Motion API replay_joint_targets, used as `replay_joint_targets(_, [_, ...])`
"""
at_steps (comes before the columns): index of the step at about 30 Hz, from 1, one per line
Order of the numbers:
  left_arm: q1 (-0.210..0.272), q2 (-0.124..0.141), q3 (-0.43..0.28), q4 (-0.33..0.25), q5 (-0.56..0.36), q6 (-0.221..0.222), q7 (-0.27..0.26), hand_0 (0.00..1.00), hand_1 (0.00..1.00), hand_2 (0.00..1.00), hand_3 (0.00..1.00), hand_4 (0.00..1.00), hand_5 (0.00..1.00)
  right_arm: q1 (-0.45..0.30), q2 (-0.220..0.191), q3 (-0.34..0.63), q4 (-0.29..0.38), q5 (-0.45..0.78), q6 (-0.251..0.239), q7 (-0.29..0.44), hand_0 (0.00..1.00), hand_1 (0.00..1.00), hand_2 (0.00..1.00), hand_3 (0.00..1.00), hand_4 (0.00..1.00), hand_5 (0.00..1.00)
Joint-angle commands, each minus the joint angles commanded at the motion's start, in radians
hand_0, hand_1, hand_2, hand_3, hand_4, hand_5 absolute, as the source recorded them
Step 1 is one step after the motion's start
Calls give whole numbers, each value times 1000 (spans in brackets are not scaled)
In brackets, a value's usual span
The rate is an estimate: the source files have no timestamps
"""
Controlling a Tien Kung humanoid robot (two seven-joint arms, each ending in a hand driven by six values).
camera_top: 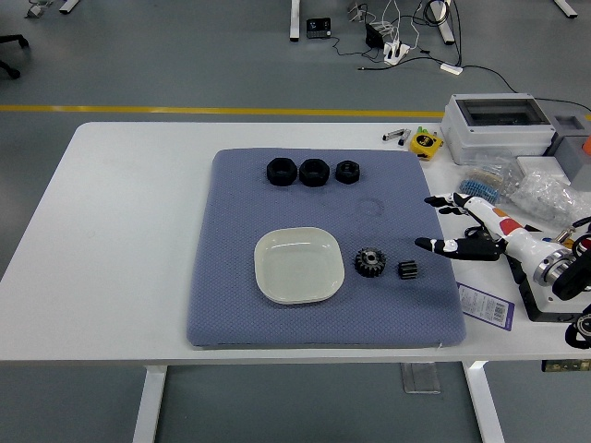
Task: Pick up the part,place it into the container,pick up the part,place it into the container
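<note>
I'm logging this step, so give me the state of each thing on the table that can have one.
Right hand: open, fingers spread, holding nothing, at the mat's right edge.
Dish: empty, upright on the mat.
Large gear: lying flat, outside the dish.
Small gear: on the mat, outside the dish, nearest the hand.
Three black nuts: in a row at the mat's far edge.
Grey box: lid shut.

I can't read any text; the purple card [487, 305] at the table's [120, 240] right edge has print too small.
</note>
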Motion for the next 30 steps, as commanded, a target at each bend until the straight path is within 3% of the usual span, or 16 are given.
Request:
replay_joint_targets(14, [3, 0, -3, 0, 7, 2, -1, 776, 726, 771, 705, 770, 903, 174, -62, -255, -46, -65, 27, -67, 854, 792, 803, 818, 908, 549])
replay_joint_targets(30, [0, 0, 14, 0, -2, 8, -1, 775, 720, 764, 699, 772, 894, 320, -33, -501, -151, -179, 8, -84, 804, 759, 776, 789, 895, 532])
